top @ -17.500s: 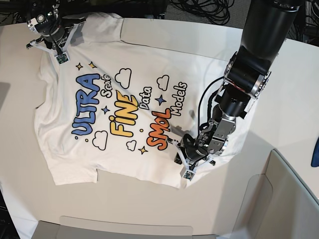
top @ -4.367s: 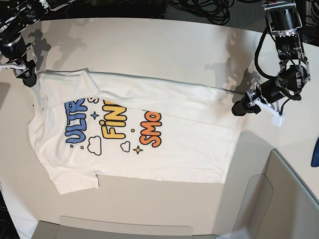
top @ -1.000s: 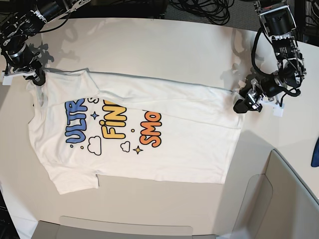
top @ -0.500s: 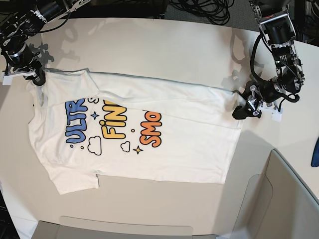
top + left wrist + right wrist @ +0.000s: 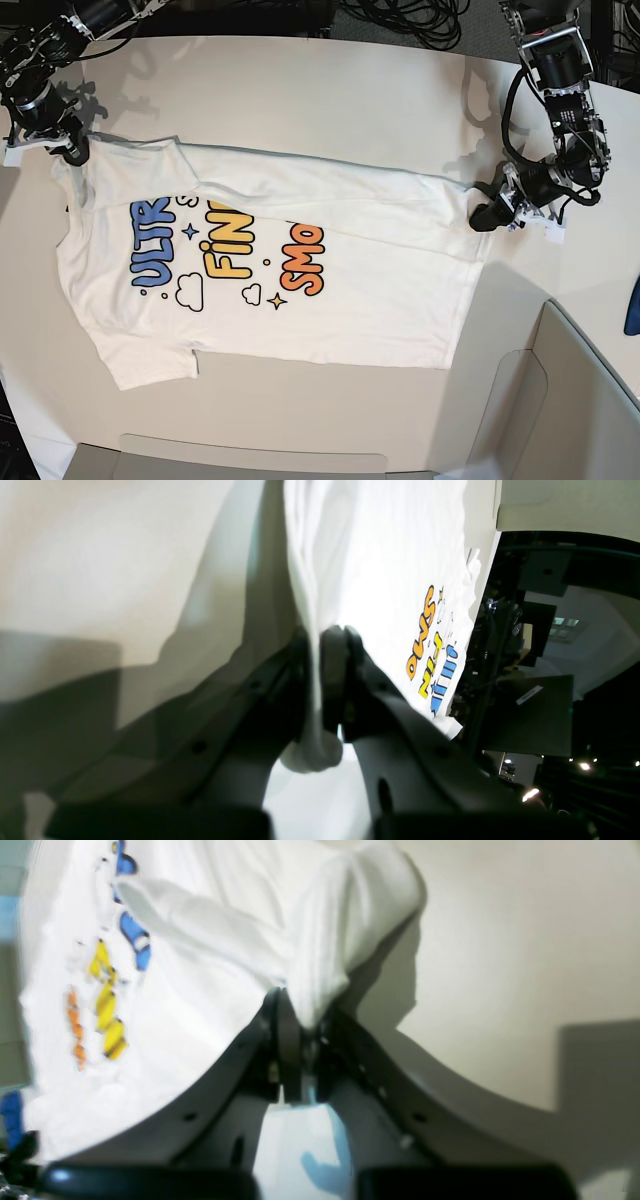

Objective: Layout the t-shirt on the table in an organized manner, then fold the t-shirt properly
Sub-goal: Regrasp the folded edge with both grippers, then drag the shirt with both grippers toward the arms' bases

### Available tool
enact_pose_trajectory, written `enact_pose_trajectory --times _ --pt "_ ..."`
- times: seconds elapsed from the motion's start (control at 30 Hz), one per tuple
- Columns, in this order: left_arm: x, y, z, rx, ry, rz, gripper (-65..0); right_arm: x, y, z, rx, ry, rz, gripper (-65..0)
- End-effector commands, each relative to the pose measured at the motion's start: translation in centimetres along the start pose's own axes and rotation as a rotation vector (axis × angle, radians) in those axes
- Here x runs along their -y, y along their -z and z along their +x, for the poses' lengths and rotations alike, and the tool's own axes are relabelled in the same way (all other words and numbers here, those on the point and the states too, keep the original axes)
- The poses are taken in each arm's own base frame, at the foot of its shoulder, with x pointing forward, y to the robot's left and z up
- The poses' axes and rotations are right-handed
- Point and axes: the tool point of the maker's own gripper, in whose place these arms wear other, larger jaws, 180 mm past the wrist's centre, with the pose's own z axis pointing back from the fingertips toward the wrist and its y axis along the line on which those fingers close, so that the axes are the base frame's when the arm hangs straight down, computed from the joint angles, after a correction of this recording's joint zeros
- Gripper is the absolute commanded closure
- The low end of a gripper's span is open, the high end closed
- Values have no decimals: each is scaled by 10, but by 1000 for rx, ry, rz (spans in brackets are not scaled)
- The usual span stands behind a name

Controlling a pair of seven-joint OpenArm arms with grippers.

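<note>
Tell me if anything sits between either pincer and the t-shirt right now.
Nothing visible does. The left pincer is shut on the t-shirt at one end of the folded edge, and the right pincer is shut on the cloth at the other end. Table around them looks bare.

T-shirt [image 5: 330, 270]: white cotton, upper band plain white where the reverse shows. Print visible below it: blue lettering [image 5: 152, 248] with dark outline, yellow-orange lettering [image 5: 228, 245], orange-red lettering [image 5: 307, 260]. Small blue star [image 5: 190, 232], small yellow star [image 5: 277, 300], white clouds [image 5: 187, 292] outlined dark.

Tabletop [image 5: 330, 100]: off-white to beige, smooth, unpatterned; grey shadow patches near both arms.

Left tool [image 5: 482, 216]: black, with a white part beside it. Right tool [image 5: 72, 152]: black.

Grey panel [image 5: 560, 400] at the corner. Black cables [image 5: 410, 20] beyond the far edge. A blue thing [image 5: 632, 305] at the frame's right margin, too cropped to identify.
</note>
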Motion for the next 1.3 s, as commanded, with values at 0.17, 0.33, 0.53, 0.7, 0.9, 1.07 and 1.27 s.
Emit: enact_pose_trajectory --times 0.17,0.33,0.53,0.7,0.9,1.07,1.27 --pt "-11 -12 5 25 -89 83 0 1 -22 26 83 36 -57 0" --pt "-1 -20 4 38 -65 95 0 3 -30 30 83 2 -75 0" --pt "2 -32 -5 40 -38 114 0 9 -40 18 36 -28 -107 0" --pt "1 -44 -21 31 5 138 0 15 -59 16 40 -83 -158 0" --pt "-2 -70 -43 38 71 176 0 26 -85 6 18 -147 -230 0" --pt "-11 -97 -47 82 80 216 0 37 -98 -8 -22 -168 -273 0" --pt "-16 -118 -54 99 97 252 0 46 -106 -19 -57 -173 -302 0"
